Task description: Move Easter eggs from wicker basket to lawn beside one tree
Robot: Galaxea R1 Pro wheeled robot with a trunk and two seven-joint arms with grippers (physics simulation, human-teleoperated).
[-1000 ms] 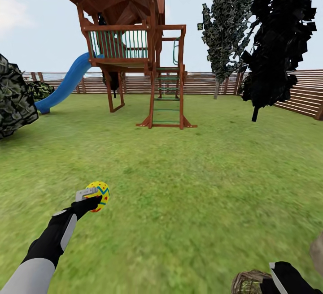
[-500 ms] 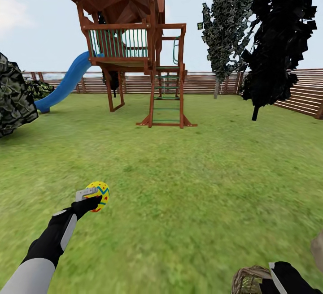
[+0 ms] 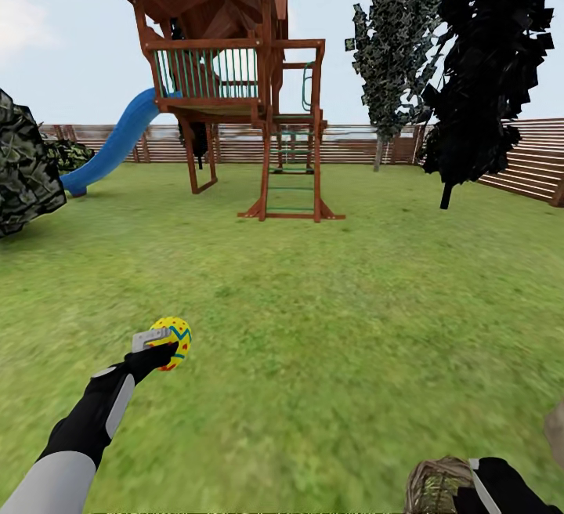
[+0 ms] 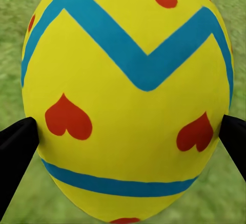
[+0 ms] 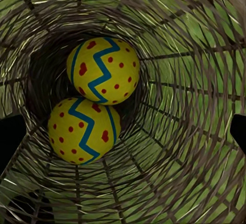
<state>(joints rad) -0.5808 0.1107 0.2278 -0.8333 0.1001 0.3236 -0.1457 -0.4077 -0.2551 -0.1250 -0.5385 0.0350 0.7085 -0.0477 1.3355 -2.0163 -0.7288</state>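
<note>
My left gripper (image 3: 167,347) is shut on one yellow Easter egg (image 3: 174,336) with blue zigzag bands, held out above the lawn (image 3: 329,326) at the lower left. Up close, the egg (image 4: 128,96) sits between the two black fingertips (image 4: 15,142). The wicker basket (image 3: 432,486) shows at the bottom edge, right beside my right arm. Two more eggs, one (image 5: 102,70) above the other (image 5: 84,130), lie deep inside the basket (image 5: 184,172). My right gripper (image 5: 123,131) is open at the basket's mouth. A pale grey-brown shape (image 3: 555,439) at the right edge may be a tree trunk; I cannot tell.
A wooden playset (image 3: 235,83) with a blue slide (image 3: 117,142) stands ahead. A columnar dark-green tree (image 3: 392,52) and an all-black tree (image 3: 482,67) stand at the right. A dark bush (image 3: 23,165) is at the left. A slatted fence (image 3: 525,161) closes the garden.
The whole picture has shifted slightly, so the camera moved. A bit more of the basket shows at the bottom edge. The left arm holds the egg in the same pose.
</note>
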